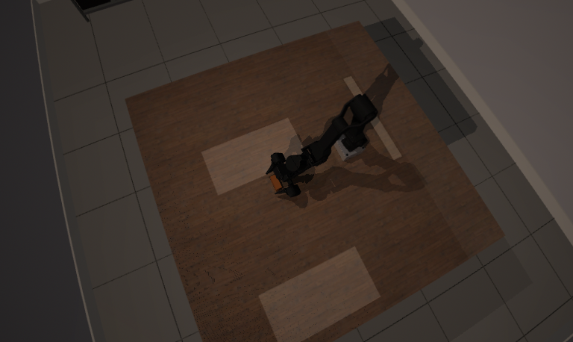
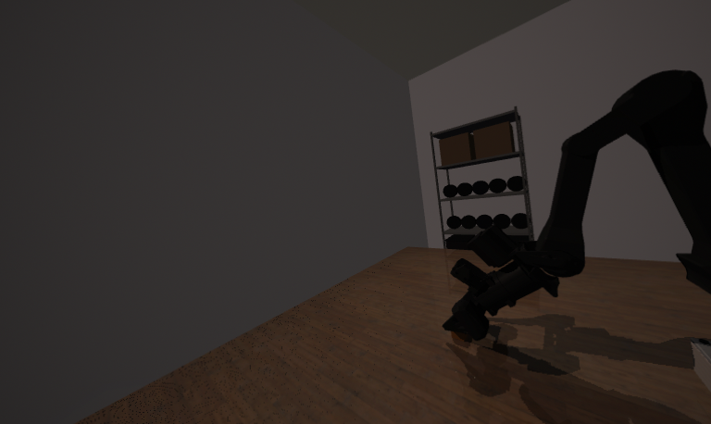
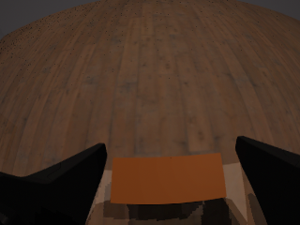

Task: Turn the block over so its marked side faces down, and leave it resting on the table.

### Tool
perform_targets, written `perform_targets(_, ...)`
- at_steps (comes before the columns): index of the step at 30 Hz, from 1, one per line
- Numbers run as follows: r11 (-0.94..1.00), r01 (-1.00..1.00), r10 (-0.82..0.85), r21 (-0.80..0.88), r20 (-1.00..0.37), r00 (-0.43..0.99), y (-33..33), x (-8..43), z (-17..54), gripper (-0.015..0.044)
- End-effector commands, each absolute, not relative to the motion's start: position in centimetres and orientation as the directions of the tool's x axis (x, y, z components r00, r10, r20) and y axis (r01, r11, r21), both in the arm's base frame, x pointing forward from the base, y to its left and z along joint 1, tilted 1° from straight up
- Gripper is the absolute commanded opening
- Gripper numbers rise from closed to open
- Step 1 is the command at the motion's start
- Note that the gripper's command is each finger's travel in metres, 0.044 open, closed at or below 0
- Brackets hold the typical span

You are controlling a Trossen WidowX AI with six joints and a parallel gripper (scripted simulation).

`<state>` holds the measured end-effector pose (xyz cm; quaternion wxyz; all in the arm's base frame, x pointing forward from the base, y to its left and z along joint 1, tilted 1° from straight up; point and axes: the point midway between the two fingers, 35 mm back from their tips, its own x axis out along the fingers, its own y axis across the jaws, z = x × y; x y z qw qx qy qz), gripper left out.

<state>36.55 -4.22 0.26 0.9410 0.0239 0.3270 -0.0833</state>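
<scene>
The orange block (image 1: pixel 275 182) (image 2: pixel 460 336) (image 3: pixel 169 179) is low at the table (image 1: pixel 227 110) (image 2: pixel 335 356) (image 3: pixel 155 84), between my spread fingers. In the wrist view a plain orange face shows, with a gap to each finger. A dark area lies just below its near edge; I cannot tell whether it is the marked side or shadow. My gripper (image 1: pixel 271 183) (image 3: pixel 172 148) is open and points down at a slant over the block. In the exterior view the fingers hide most of the block, and its contact with the table is not clear.
A pale rectangle (image 1: pixel 245 158) lies on the table beside the block, and another pale rectangle (image 1: pixel 316 296) lies farther off. A pale strip (image 1: pixel 386 137) is near the arm's base (image 1: pixel 351 149). A shelf rack (image 2: pixel 482 196) stands in the background.
</scene>
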Motion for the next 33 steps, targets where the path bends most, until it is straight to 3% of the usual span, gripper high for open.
perform_targets(1,0.986,0.164,-0.094,0.015,-0.768,0.634,-3.6,34.5,6.3,0.044)
perform_targets(5,0.986,0.165,-0.083,0.016,-0.817,0.571,-3.4,32.9,6.8,0.044)
perform_targets(19,0.986,0.165,-0.08,0.015,-0.83,0.552,-3.4,33.1,6.9,0.044)
perform_targets(33,0.987,0.163,-0.011,0.012,-0.99,0.141,-3.9,36.6,9.1,0.044)
